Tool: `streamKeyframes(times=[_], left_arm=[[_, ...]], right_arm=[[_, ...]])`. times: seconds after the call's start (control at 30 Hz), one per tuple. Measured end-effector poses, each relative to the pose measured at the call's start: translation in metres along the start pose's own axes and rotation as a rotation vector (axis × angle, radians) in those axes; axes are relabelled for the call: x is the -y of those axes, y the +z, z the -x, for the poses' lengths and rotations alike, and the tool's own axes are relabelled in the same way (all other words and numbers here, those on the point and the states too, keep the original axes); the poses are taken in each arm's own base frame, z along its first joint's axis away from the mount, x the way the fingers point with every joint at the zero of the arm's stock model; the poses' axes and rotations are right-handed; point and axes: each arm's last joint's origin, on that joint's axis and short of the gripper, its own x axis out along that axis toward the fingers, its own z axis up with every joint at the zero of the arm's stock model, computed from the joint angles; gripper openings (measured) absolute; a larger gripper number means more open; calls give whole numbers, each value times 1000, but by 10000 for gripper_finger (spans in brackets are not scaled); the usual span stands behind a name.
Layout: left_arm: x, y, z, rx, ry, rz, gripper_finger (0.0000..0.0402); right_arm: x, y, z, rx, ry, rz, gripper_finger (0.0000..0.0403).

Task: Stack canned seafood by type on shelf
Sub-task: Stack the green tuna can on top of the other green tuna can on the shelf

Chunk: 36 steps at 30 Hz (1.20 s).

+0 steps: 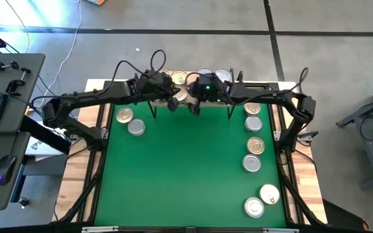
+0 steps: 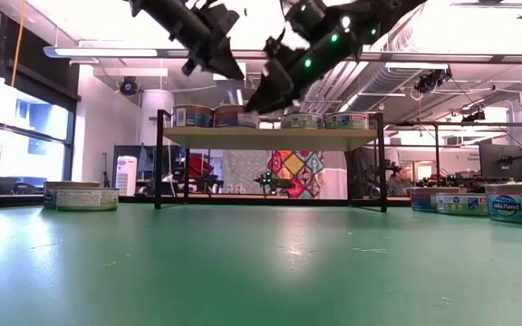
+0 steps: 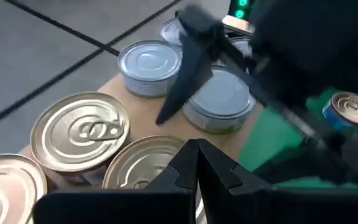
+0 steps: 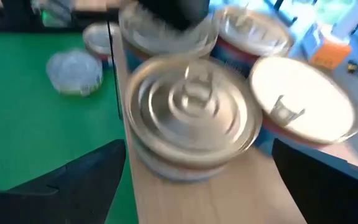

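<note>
The shelf (image 2: 270, 138), a light-wood board on black legs, stands at the table's far edge. On it sit gold-lidded tins (image 3: 79, 130) and silver-lidded tins (image 3: 149, 62). My left gripper (image 3: 197, 149) hovers shut just above the gold tins and holds nothing. My right gripper (image 4: 194, 149) is open and slants down at the shelf's near edge. Its two fingers (image 4: 73, 180) stand left and right of a gold-lidded tin (image 4: 191, 106) that rests on the board. In the low view both grippers, left (image 2: 229, 68) and right (image 2: 261, 100), hang above the shelf's row of tins.
More tins lie loose on the green table (image 1: 186, 168): two near the far left (image 1: 130, 121) and several in a line down the right side (image 1: 254, 144). The two grippers are close together over the shelf. The table's middle holds nothing.
</note>
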Motion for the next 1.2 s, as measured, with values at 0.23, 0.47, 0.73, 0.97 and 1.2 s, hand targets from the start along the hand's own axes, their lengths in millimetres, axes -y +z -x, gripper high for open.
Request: streamKeyframes(times=[0.23, 0.47, 0.73, 0.97, 1.2], left_arm=[[33, 7, 26, -5, 91, -129, 0], [66, -25, 75, -176, 193, -235, 0], [83, -99, 105, -449, 317, -87, 0], [60, -166, 89, -606, 514, 65, 0], [31, -203, 69, -665, 627, 148, 0]], right_arm=[[-15, 24, 39, 71, 27, 56, 399], [-90, -8, 70, 84, 146, 159, 391], [-194, -96, 95, 175, 378, 68, 383], [-232, -150, 122, 165, 277, -36, 382], [-235, -162, 129, 162, 190, -35, 382]])
